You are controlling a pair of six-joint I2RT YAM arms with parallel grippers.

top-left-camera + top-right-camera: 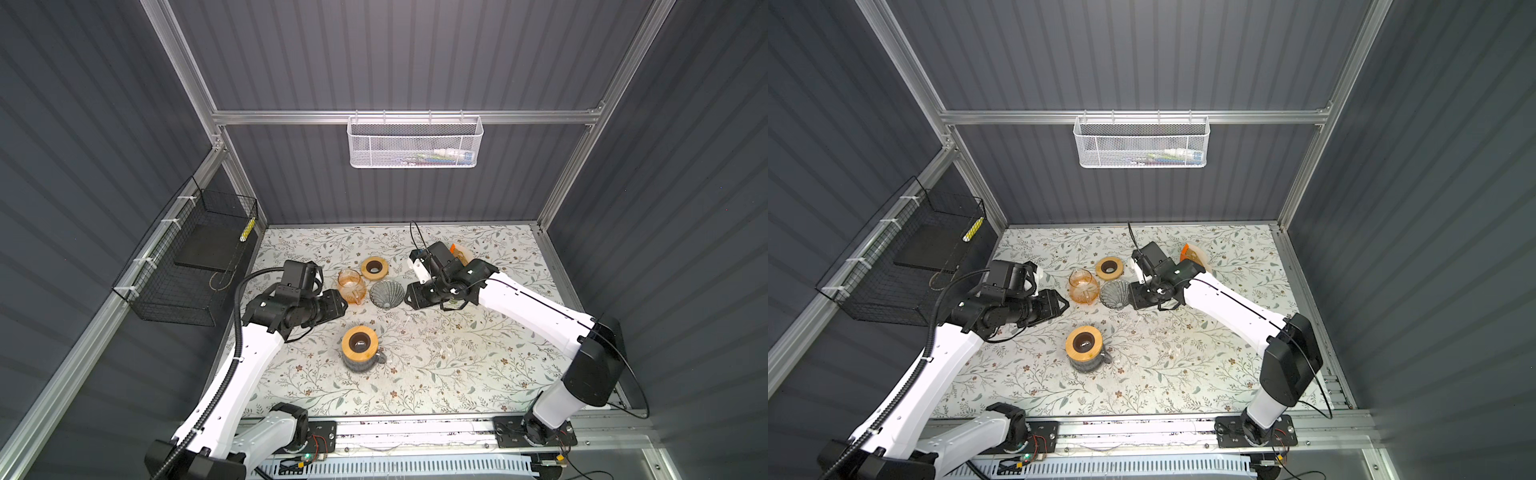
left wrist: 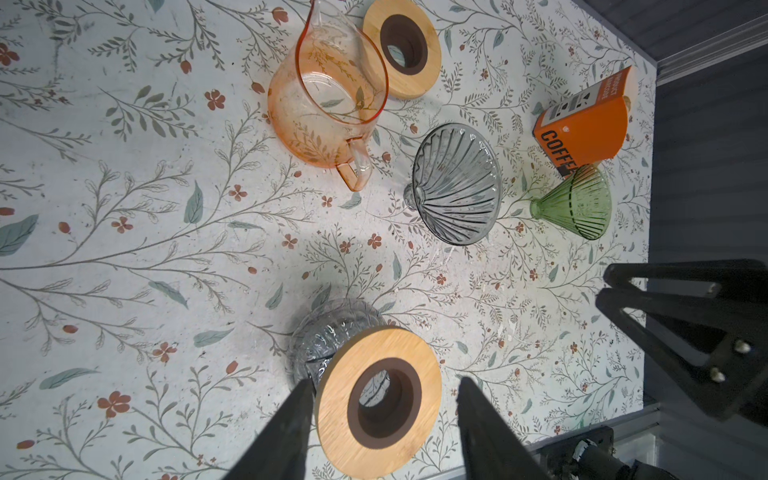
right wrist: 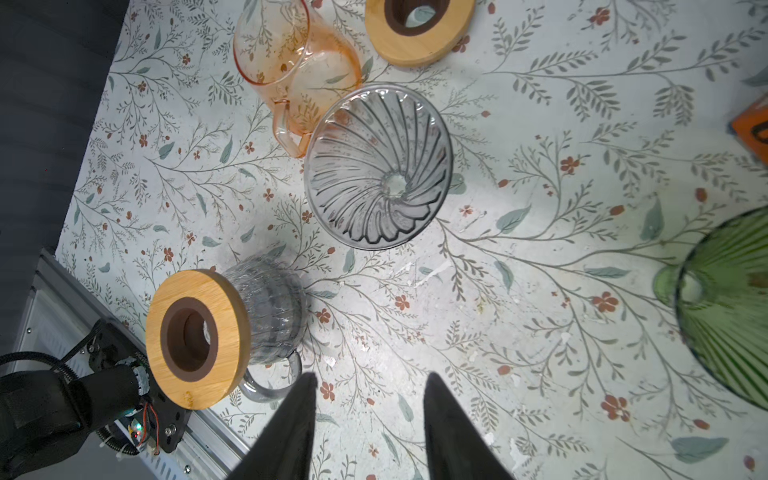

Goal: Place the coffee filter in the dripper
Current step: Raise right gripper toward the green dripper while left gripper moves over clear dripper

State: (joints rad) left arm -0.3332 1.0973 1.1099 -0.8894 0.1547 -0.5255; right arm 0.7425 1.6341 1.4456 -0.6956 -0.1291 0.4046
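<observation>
Both pairs of fingers are released and grasp nothing. The left fingers (image 2: 286,432) are spread. The wood-collared grey carafe (image 2: 376,395) shows through their gap, one fingertip overlapping its glass, though in a top view that carafe (image 1: 359,345) sits clear of them. The right fingers (image 3: 291,436) are also parted and frame only bare tabletop (image 3: 540,332). Ahead of them the grey ribbed dripper (image 3: 378,166) stands upright, untouched, just beside the orange carafe (image 3: 295,70). A loose wooden ring (image 3: 419,25) and a green dripper (image 3: 727,307) are cut off at the frame edges. The filter itself cannot be made out. Its orange box (image 2: 582,120), with the lettering partly hidden by the green dripper, sits beyond the right fingers, mostly covered by the right arm in both top views.
</observation>
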